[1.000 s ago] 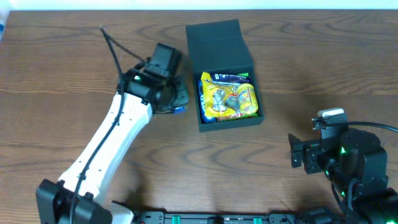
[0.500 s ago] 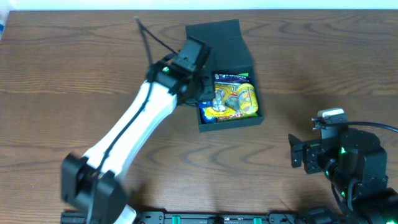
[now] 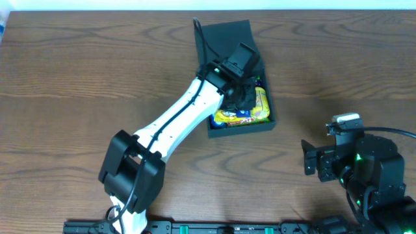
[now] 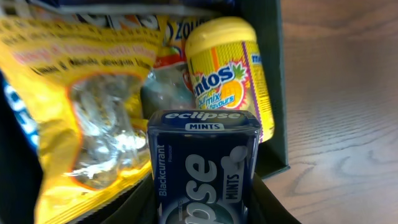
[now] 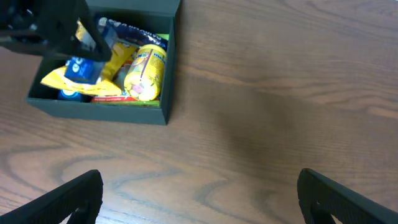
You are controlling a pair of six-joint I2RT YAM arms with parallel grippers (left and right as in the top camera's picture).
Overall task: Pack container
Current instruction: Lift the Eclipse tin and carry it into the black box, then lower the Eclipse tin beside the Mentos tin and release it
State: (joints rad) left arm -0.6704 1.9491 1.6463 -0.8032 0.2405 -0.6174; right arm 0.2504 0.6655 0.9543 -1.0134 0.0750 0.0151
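The left gripper [image 3: 244, 97] clamps an Eclipse mints tin [image 4: 204, 162], seemingly just above the container [image 3: 227, 39], upper centre; the right gripper [image 5: 199, 199] has fingers apart.

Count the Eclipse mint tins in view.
1. The Eclipse mints tin is between the left fingers, over the container; more may hide under the packets.

Dark teal square container [image 3: 239, 127] — flap lid open, snack packets inside, upright on table.

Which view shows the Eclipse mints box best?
The left wrist view: the Eclipse mints box fills the foreground and its label is readable. Overhead, the left arm hides it. The right wrist view shows perhaps a small blue patch of it.
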